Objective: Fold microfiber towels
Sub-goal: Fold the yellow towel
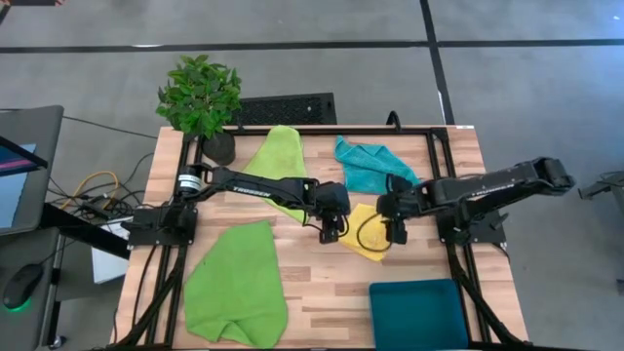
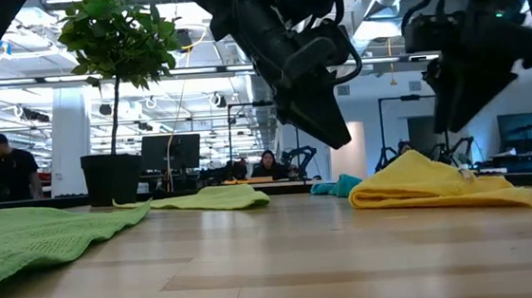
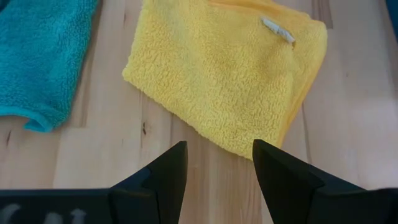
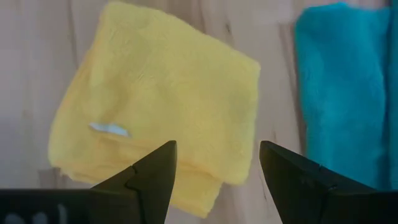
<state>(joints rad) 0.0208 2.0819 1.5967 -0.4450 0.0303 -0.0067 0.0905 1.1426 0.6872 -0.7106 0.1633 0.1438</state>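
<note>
Below the left gripper [image 3: 214,165], matt black, the yellow towel [image 3: 230,74] is fuzzy cloth on smooth pale-wood table [image 3: 348,124].

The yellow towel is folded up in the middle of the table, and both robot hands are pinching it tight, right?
Not quite. The yellow towel is folded in the middle of the table, but neither gripper pinches it. The left gripper and right gripper hang above it with fingers open and nothing between them, as both wrist views show.
</note>
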